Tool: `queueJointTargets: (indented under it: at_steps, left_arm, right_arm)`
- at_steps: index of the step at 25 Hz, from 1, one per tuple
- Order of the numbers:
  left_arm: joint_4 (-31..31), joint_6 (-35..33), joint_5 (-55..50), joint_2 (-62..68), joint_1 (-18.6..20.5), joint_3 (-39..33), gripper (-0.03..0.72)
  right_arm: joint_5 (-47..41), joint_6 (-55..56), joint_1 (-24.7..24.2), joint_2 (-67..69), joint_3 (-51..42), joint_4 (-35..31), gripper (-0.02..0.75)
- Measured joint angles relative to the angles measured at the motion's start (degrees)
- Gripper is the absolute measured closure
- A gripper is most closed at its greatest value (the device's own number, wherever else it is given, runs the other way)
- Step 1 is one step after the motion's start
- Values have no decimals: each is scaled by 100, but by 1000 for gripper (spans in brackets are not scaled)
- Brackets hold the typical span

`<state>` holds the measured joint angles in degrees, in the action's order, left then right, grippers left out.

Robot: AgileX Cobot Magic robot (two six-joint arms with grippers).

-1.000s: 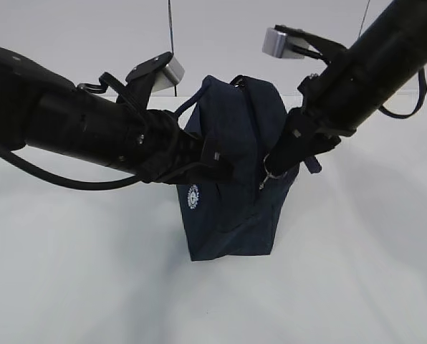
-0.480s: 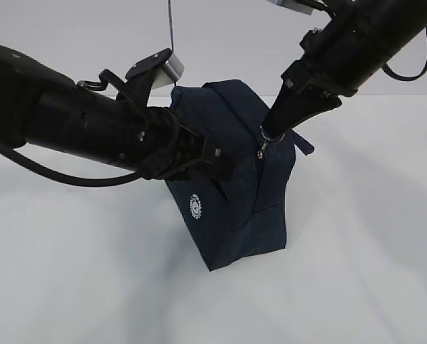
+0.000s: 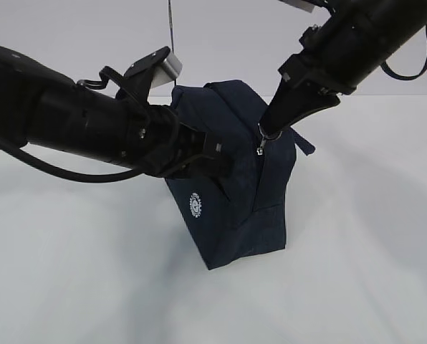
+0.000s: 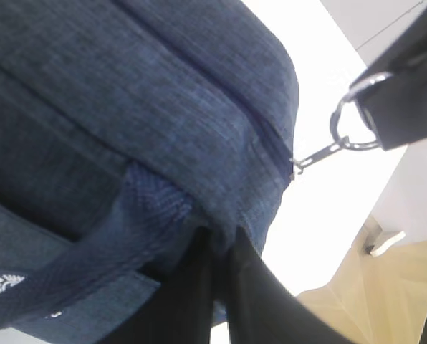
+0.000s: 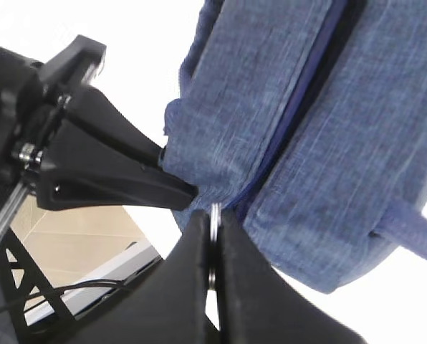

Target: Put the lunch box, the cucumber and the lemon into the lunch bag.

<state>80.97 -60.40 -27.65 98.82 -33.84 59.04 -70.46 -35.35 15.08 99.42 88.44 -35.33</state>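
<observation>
The navy lunch bag (image 3: 231, 201) stands tilted on the white table, its zipper closed along the top. My left gripper (image 3: 224, 163) is shut on a fold of the bag's fabric (image 4: 221, 215) at its end. My right gripper (image 3: 269, 130) is shut on the metal ring pull (image 5: 214, 218) of the zipper, also seen in the left wrist view (image 4: 349, 129). The lunch box, the cucumber and the lemon are out of view.
The white table (image 3: 357, 287) surrounds the bag. A loose strap end (image 3: 304, 145) hangs off the bag's right side. Both black arms cross above the table toward the bag.
The right gripper rose with the ring pull and the bag lifted and tilted; over the last half second almost nothing moved. The left gripper kept its hold.
</observation>
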Motion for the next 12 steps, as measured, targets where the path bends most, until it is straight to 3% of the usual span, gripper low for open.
queueJointTargets:
  at_steps: [12]
  left_arm:
    - [224,0,198,-23,0,-207,694]
  right_arm:
    - [418,157,0,10,0,-193,738]
